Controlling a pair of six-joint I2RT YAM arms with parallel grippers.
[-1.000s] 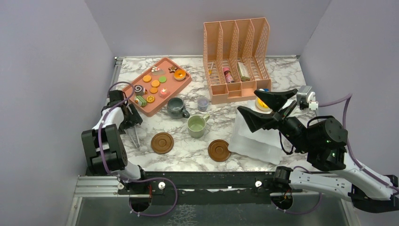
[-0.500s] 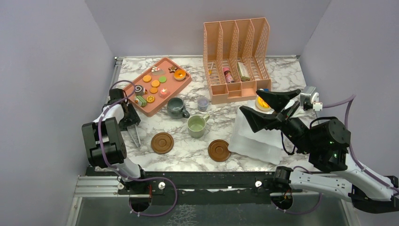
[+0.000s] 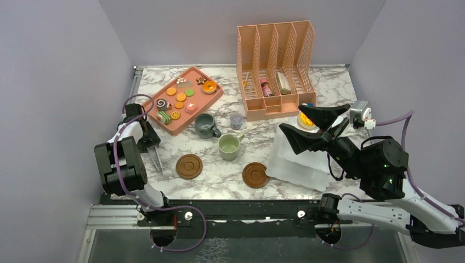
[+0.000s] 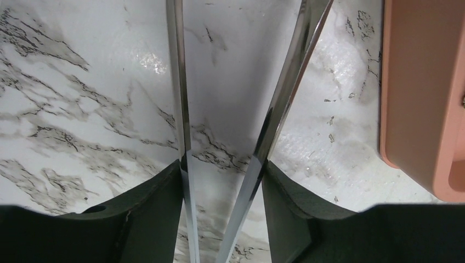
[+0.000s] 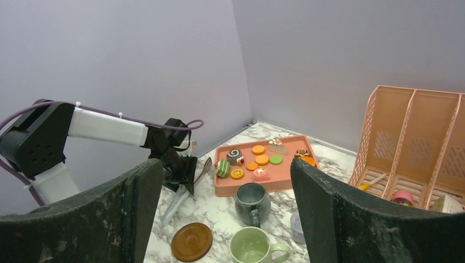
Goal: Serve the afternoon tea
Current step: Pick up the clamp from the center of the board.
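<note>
cookies [image 3: 180, 97] on tray [image 3: 204, 101] at rear left; rack [image 3: 274, 66] right of it; a mug [image 3: 205, 125] before the tray, a coaster [image 3: 189, 166] nearer.

Arms relative to the pink tray [image 3: 198, 114]
Low beside it, the left gripper [image 4: 221, 167] pinches tongs [image 4: 181, 82]; the right gripper [image 3: 290, 118] hangs raised well apart, jaws wide.

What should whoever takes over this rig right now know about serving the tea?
Left gripper: low on the table beside the tray, a finger on either side of the metal tongs, which lie flat. I cannot tell whether the grip is firm.
Right gripper: open, empty, raised on the right side.
Things: grey mug beside the tray, green mug mid-table, both coasters bare near the front, treats all on the tray.
Done: nothing served yet.
Left: probably lift the tongs, set the mugs on the coasters, serve the treats.
</note>
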